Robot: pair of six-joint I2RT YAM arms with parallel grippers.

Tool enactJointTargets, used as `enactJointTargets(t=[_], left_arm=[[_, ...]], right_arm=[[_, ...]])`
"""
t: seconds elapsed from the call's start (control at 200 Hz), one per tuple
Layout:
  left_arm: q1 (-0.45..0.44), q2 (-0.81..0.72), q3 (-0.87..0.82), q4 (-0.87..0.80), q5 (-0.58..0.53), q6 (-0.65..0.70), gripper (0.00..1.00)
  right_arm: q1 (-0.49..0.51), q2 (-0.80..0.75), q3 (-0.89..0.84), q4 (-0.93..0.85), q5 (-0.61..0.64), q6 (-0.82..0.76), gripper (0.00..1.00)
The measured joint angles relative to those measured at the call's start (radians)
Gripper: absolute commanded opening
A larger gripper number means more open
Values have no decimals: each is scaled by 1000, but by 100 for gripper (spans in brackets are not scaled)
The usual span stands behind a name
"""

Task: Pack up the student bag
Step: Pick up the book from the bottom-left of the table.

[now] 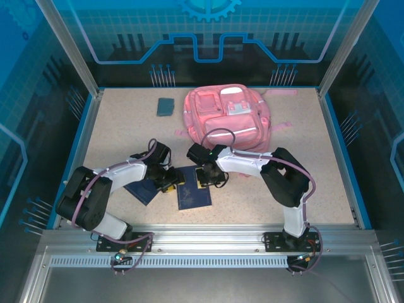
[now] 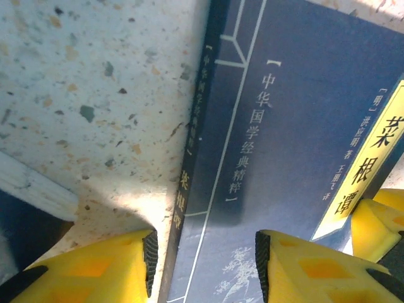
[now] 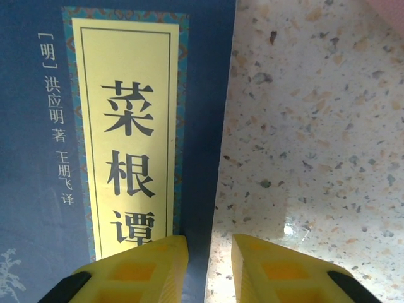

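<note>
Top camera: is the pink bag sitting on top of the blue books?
No, the student bag lies farther back on the table, apart from the two dark blue books.

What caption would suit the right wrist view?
The yellow right gripper straddles the edge of a flat dark blue book on the speckled table.

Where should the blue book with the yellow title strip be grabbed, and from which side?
Take the blue book by a long edge, from above, probably. It lies flat on the table, too wide to span, so only its edges offer a pinch. The left gripper straddles the spine edge, the right gripper the opposite edge beside the yellow title strip.
</note>
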Motion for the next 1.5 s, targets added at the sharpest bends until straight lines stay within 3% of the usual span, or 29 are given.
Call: enactJointTargets(t=[0.36,0.565,0.765,1.031,1.211,1.346,1.496], left_arm=[[-3,4,-1,21,45,39,34],[-2,-98,-57,98,120,51,42],[-4,-193,-108,254,227,15,42],[-6,-93,-108,354,307,-61,34],[-7,-80,-87,313,295,-46,17],[-8,-101,-55,245,256,-5,9],[-3,-190,-21,180,195,35,7]], right_arm=[[-8,0,-6,3,-10,3,28],[-17,-5,-16,-3,-6,3,28],[-21,-19,-34,4,-2,3,28],[-21,-28,-44,19,-6,7,28],[-21,-40,-57,33,-7,12,29],[-24,-64,-77,46,0,15,38],[-28,-170,-150,106,5,20,65]])
